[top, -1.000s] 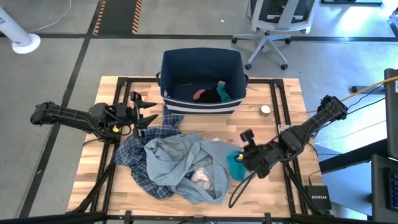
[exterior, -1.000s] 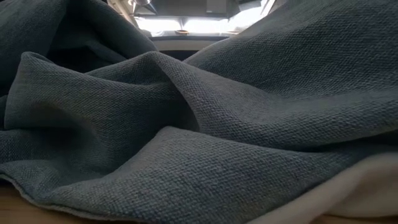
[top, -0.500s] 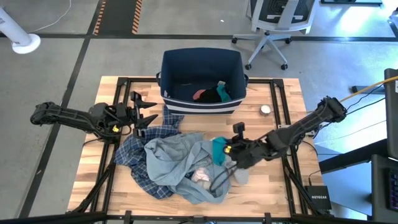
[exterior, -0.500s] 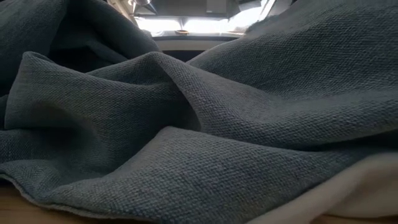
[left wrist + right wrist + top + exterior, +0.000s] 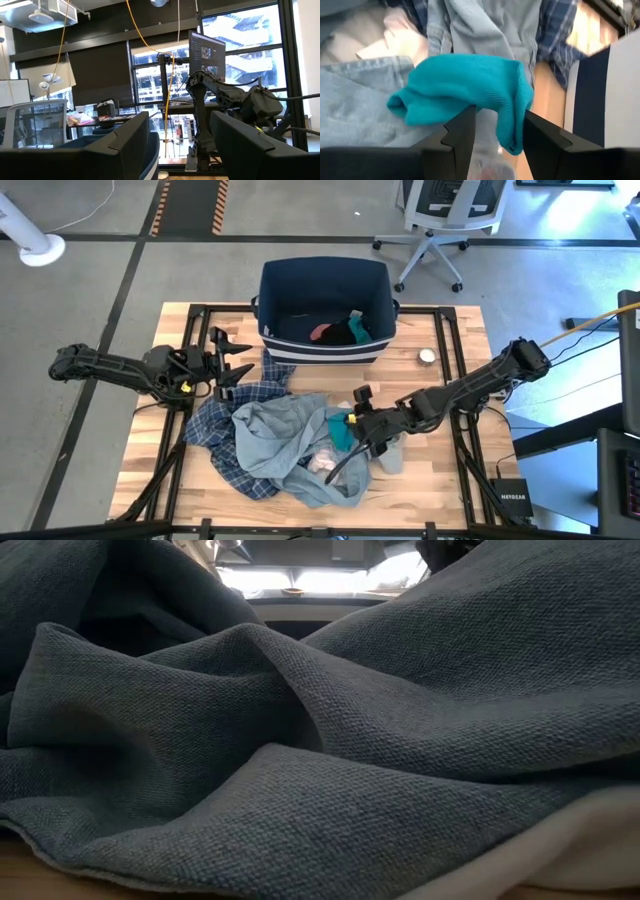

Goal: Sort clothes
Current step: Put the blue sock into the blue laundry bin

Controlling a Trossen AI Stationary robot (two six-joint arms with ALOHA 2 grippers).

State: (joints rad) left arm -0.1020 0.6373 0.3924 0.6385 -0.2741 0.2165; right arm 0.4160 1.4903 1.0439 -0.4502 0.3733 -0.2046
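Note:
A heap of clothes lies mid-table: a large light grey-blue garment (image 5: 290, 442), which fills the low view (image 5: 320, 740), a blue-and-white plaid shirt (image 5: 222, 425) under it, and a pink piece (image 5: 320, 463). My right gripper (image 5: 352, 426) reaches over the heap's right side, part open at a small teal piece (image 5: 340, 430). My left gripper (image 5: 232, 360) waits open and empty at the table's left, near the navy bin (image 5: 323, 310). The bin holds a black piece (image 5: 340, 332) and a reddish piece (image 5: 320, 332). My right gripper has its two fingers apart at the bunched teal piece (image 5: 485, 107). The fingers come from the table's right side, slanting down. The cloth bulges out past the fingertips, and one end (image 5: 512, 140) droops over the grey-blue garment.
A small grey piece (image 5: 390, 457) lies on the wood right of the heap. A small round white thing (image 5: 427, 356) sits right of the bin. Bare wood shows along the right side and the near-right corner. Black frame rails run along the table's edges.
My right gripper has moved toward the table's left edge with the teal piece, from the bare wood right of the heap to above the grey-blue garment. The small grey piece now lies uncovered where the gripper was.

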